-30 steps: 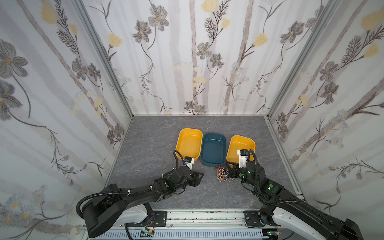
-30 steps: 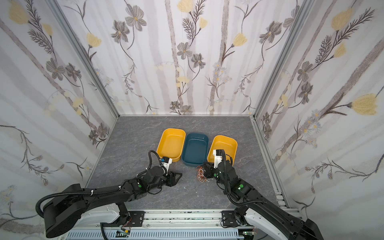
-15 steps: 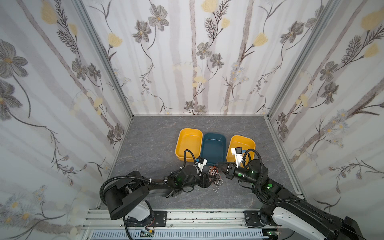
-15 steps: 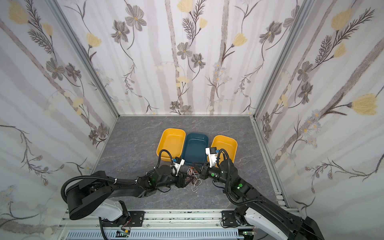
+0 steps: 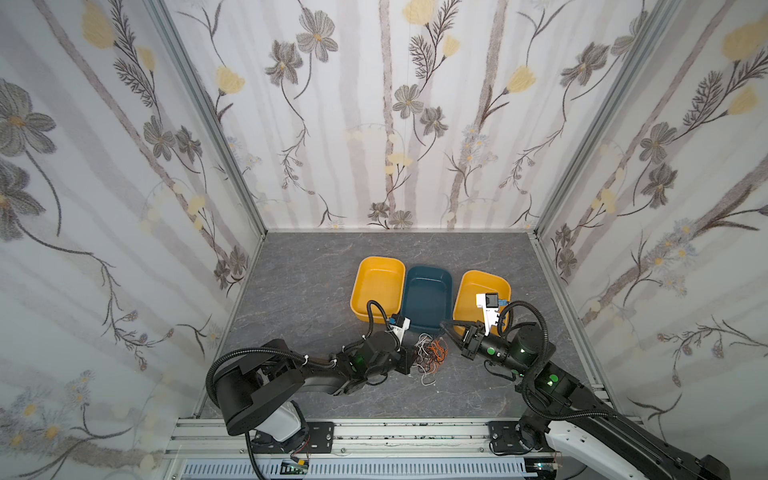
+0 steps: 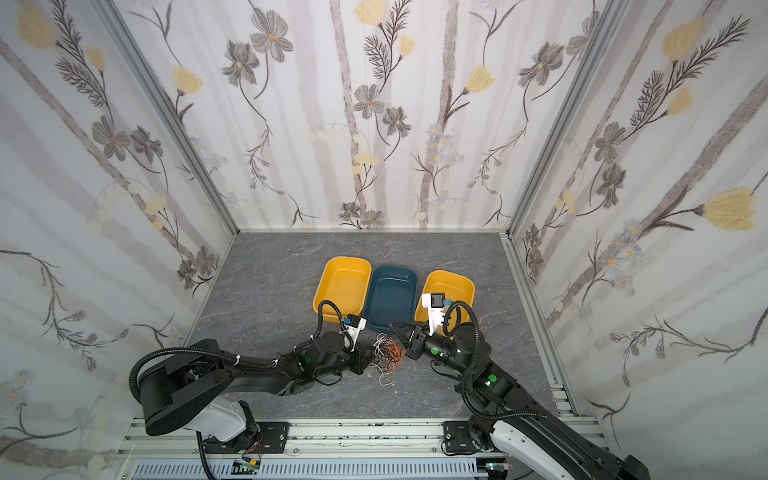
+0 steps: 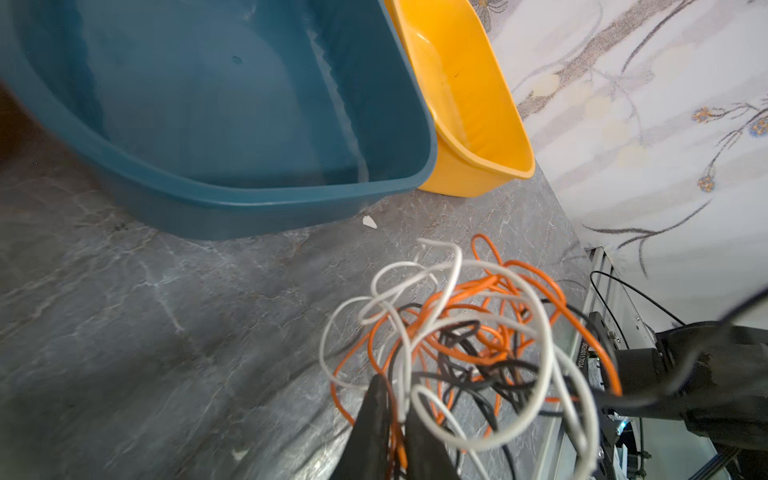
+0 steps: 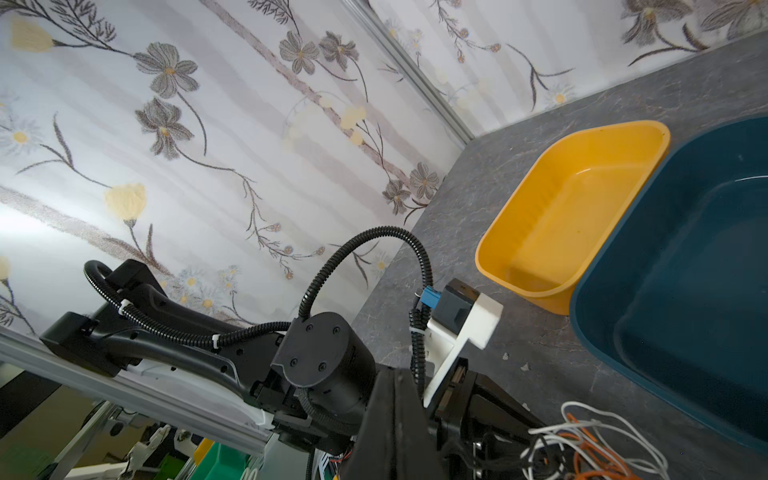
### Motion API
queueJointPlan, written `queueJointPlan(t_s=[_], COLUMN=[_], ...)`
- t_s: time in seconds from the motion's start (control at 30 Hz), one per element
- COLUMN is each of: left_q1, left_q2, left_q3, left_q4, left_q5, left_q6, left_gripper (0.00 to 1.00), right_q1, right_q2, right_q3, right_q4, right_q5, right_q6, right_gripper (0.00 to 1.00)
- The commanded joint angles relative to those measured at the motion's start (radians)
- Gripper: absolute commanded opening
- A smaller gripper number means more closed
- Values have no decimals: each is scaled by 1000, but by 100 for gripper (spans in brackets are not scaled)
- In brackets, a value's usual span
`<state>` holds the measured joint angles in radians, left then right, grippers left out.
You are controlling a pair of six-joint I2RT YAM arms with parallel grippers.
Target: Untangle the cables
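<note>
So compared with a second ago the left gripper (image 5: 409,360) has swung in from the bare floor on its own side and is now right in the tangle of thin orange, white and black cables (image 5: 430,355), while the right gripper (image 5: 451,332), which was hard up against the pile, has backed off a bit and the pile itself has slid slightly toward the left arm. In the left wrist view the left gripper's two dark fingers (image 7: 374,415) are nearly together, with orange, black and white strands pinched between them, so it's clamped on the cables. The right gripper is closed up tight: in the right wrist view its fingers (image 8: 395,411) look like one black wedge, and it is held well above the bundle, not touching it as far as I can tell. The cables lie on the grey marbled tabletop (image 5: 311,291), just in front of the near edge of the teal plastic tray (image 5: 428,270), which sits between the left yellow plastic tray (image 5: 376,266) and the right yellow plastic tray (image 5: 482,276). It's a messy clump, but in both top views its long axis runs roughly from the teal tray toward the front rail, with a white loop trailing at the near end and most of the orange on the right gripper's side
</note>
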<state>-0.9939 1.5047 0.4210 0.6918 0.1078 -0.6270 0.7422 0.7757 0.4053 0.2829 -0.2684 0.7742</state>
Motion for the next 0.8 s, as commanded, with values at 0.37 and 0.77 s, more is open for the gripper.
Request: queueJointPlan(t_s=[0.37, 0.77], left_q1=[1, 22], left_q2=[-173, -458], left_q3=[-85, -182], left_q4=[-119, -360], left_q5=[-140, -303], left_q6=[29, 8], left_gripper=[11, 5], right_q1=[-159, -242], right_q2=[-162, -103], right_q3=[24, 17], right_q4=[-239, -337], right_q5=[227, 298], right_q6=[-51, -86], right_gripper=[0, 0])
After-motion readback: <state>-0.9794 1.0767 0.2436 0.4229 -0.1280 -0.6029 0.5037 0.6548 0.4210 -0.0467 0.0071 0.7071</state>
